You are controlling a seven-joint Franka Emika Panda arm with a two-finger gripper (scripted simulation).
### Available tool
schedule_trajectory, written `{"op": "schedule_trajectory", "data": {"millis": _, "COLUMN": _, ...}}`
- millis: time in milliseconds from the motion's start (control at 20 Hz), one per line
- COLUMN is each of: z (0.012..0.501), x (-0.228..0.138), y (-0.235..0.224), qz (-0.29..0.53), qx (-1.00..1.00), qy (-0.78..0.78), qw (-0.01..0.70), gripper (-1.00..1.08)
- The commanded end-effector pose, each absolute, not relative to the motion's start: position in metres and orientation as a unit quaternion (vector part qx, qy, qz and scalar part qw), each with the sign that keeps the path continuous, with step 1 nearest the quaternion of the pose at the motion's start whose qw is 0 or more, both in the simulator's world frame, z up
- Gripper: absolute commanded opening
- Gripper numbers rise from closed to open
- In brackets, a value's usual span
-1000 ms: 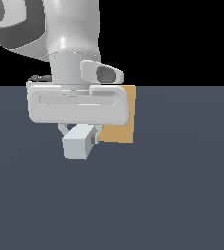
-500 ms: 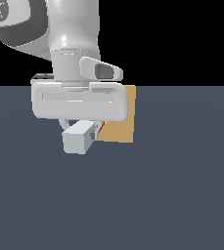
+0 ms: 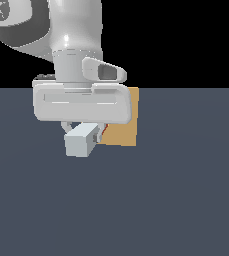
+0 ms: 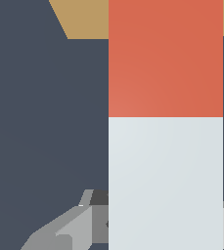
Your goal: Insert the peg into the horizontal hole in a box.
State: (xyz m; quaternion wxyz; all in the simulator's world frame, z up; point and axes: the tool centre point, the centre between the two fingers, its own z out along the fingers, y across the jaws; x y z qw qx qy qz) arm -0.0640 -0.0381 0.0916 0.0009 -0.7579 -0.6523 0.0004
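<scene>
Exterior view: peg [image 3: 81, 140] held level just above the floor, red end pointing at the box [image 3: 122, 130].
The gripper [image 3: 83, 131] is clamped on the peg's pale half; the wrist view shows the red end pointing toward the tan face. The hole is hidden in both views, so alignment cannot be confirmed. Risk: an off-centre tip would jam on the face, shoving the box or twisting the peg in the grip.

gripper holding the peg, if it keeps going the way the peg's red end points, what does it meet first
Probably the box: the peg in the gripper aims its red end at it. The hole isn't visible, so alignment is unclear.
</scene>
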Motion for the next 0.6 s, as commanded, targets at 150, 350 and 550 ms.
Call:
{"op": "schedule_trajectory", "data": {"millis": 150, "z": 0.092, "x": -0.063, "y": -0.032, "qz": 0.000, "qx": -0.758, "qy": -0.652, "qw": 0.001, "gripper": -1.00}}
{"op": "schedule_trajectory", "data": {"millis": 350, "z": 0.092, "x": -0.061, "y": -0.015, "qz": 0.000, "qx": -0.758, "qy": -0.652, "qw": 0.000, "gripper": -1.00}}
{"op": "schedule_trajectory", "data": {"millis": 550, "z": 0.093, "x": -0.057, "y": 0.014, "qz": -0.001, "qx": -0.758, "qy": -0.652, "qw": 0.000, "gripper": -1.00}}
